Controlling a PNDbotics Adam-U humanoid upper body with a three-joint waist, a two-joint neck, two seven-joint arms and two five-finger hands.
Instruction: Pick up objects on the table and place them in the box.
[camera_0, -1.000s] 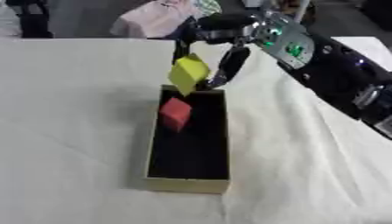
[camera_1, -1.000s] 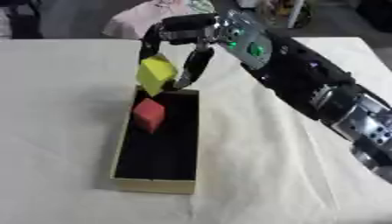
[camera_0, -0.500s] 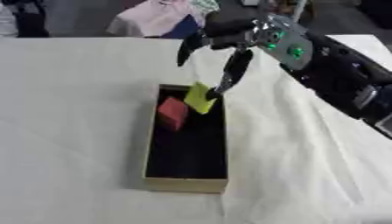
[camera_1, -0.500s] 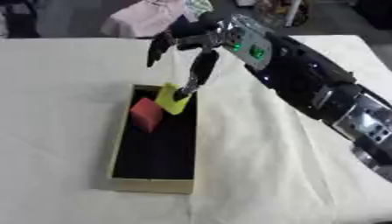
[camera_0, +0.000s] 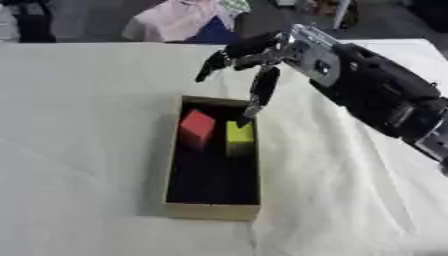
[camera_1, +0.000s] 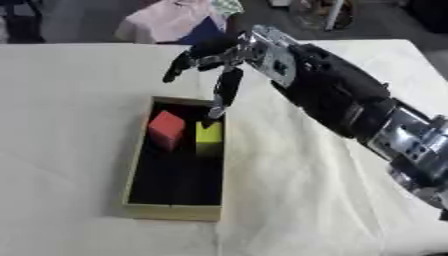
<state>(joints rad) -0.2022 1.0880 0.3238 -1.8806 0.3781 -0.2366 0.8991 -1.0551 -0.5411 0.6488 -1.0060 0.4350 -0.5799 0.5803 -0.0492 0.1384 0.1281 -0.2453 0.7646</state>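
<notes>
Right hand (camera_0: 249, 52) above upright yellow block (camera_0: 239, 136)

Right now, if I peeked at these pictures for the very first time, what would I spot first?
Probably the big black robot arm reaching in from the right, its right hand open with fingers spread above the box. Next, two bright blocks inside the box's dark far end: a red block on the left and a yellow block beside it.
</notes>
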